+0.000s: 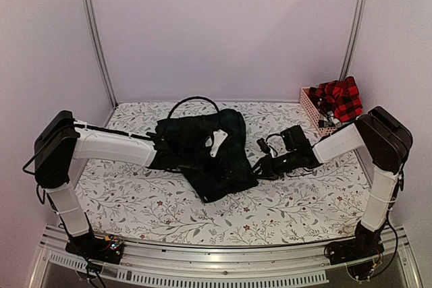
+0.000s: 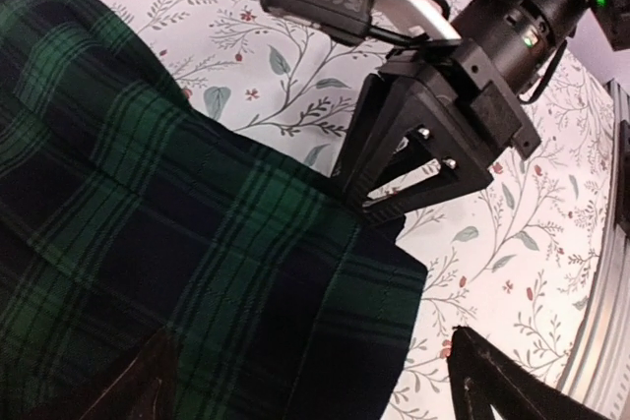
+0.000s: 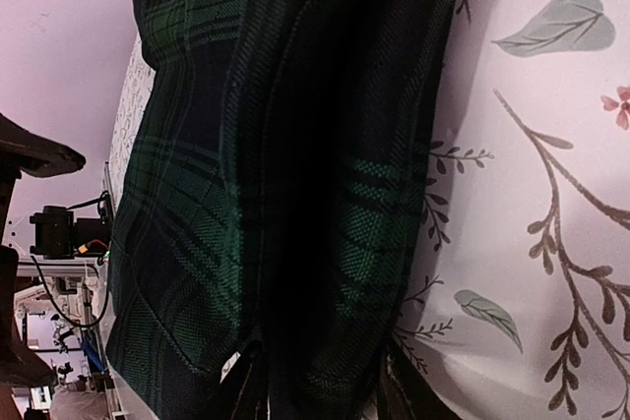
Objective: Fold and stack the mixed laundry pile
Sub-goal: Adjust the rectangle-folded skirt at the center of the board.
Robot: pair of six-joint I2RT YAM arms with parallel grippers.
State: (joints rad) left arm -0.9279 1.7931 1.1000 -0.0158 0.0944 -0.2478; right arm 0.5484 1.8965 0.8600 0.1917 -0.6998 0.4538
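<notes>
Left wrist view. Looks down on a dark green tartan garment (image 2: 148, 243) lying on the white leaf-patterned table cloth (image 2: 285, 76) and filling the frame from 6 round to 11 o'clock. Shows the left gripper (image 2: 320, 386) released, its dark fingertips (image 2: 148, 386) set far apart at 7 and 5 o'clock, over the fabric. Catches the right gripper (image 2: 369, 206) at 1 o'clock, pinching the garment's edge.

Right wrist view. Faces along the tartan, bunched in thick folds from 12 down to 6 o'clock, with table cloth at 3 o'clock. Has a fold clenched between the fingertips at 6 o'clock.

Top view. Finds the tartan at the table's centre, with the left arm (image 1: 111, 145) reaching over it from 9 o'clock and the right gripper at its 3 o'clock edge. Places a pink slatted plastic basket (image 1: 312, 109) at 2 o'clock, well apart, with a red-and-black checked flannel shirt (image 1: 339, 97) heaped in it.
</notes>
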